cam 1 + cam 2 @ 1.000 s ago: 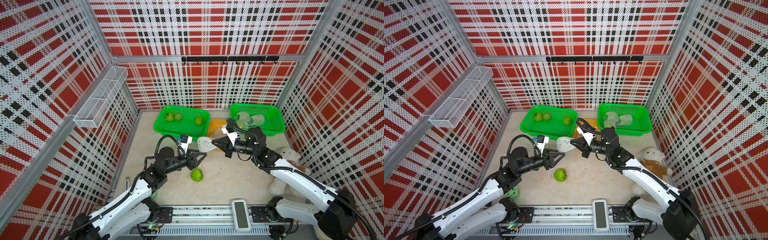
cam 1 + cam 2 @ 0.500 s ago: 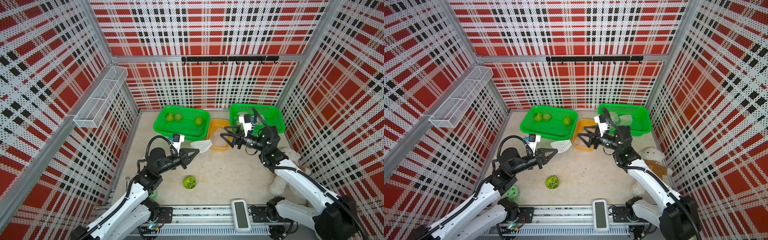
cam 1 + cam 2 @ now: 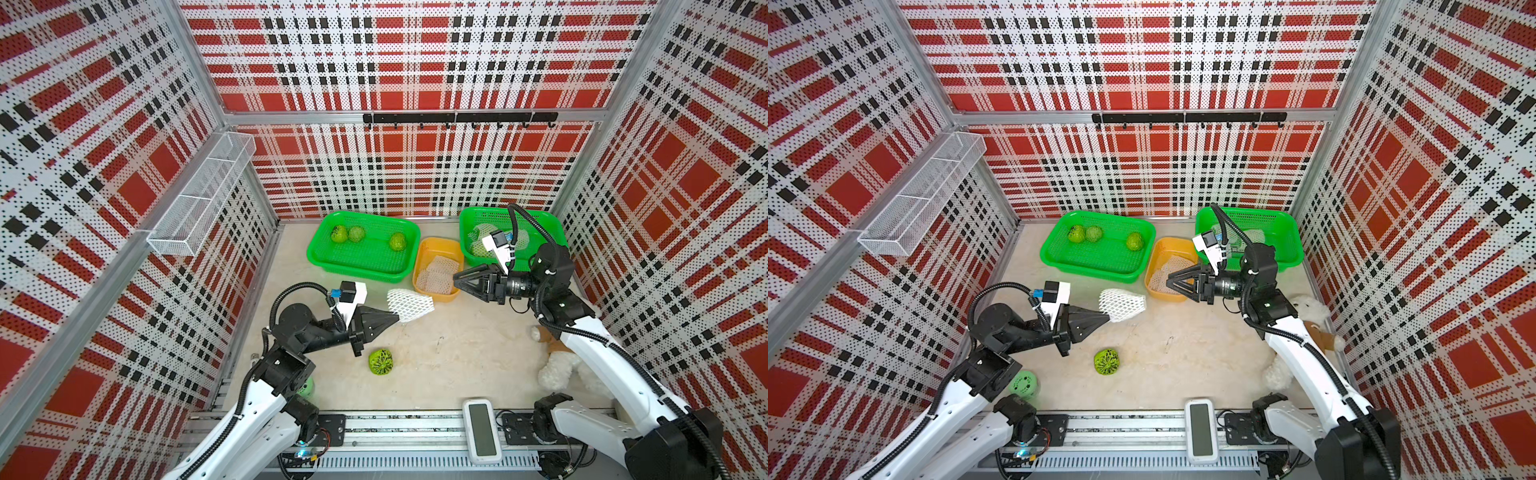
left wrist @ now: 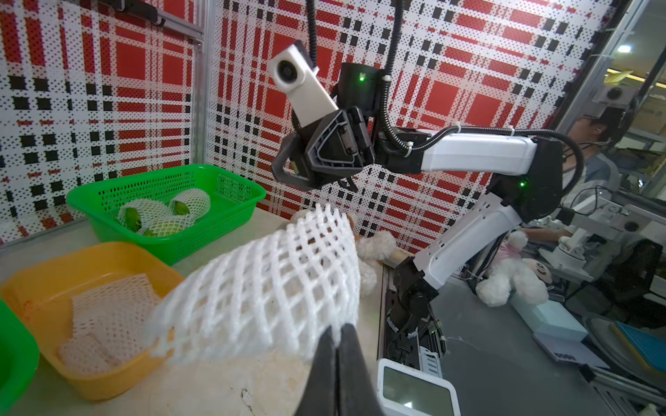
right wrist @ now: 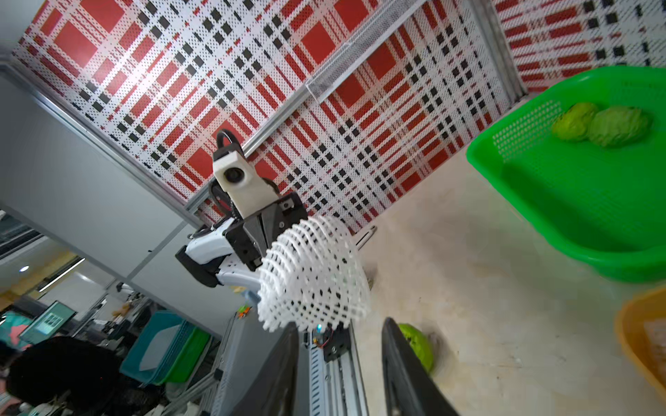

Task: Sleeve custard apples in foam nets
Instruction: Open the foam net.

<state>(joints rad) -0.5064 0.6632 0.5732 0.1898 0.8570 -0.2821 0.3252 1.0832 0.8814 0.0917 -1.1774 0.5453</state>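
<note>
My left gripper (image 3: 397, 319) (image 4: 337, 331) is shut on one edge of a white foam net (image 3: 409, 305) (image 4: 259, 288), which hangs well above the table and flares open toward the right arm. To the net's right, my right gripper (image 3: 457, 277) (image 5: 340, 331) stands open and empty by the orange basket's (image 3: 419, 259) near corner. A bare custard apple (image 3: 380, 361) (image 5: 418, 347) lies on the table in front of the net. Three more custard apples (image 3: 356, 234) sit in the left green basket (image 3: 361, 270). Netted fruits (image 4: 158, 216) lie in the right green basket (image 3: 552, 226).
Spare foam nets (image 3: 436, 272) fill the orange basket. A smooth green ball (image 3: 1024, 384) sits by the left arm's base. A white plush bear (image 3: 561, 368) lies under the right arm. A white device (image 3: 482, 430) rests on the front rail.
The net passed from the right gripper to the left. The right gripper opened and drew back to the right; the left arm pulled the net back left. The loose custard apple shifted slightly forward.
</note>
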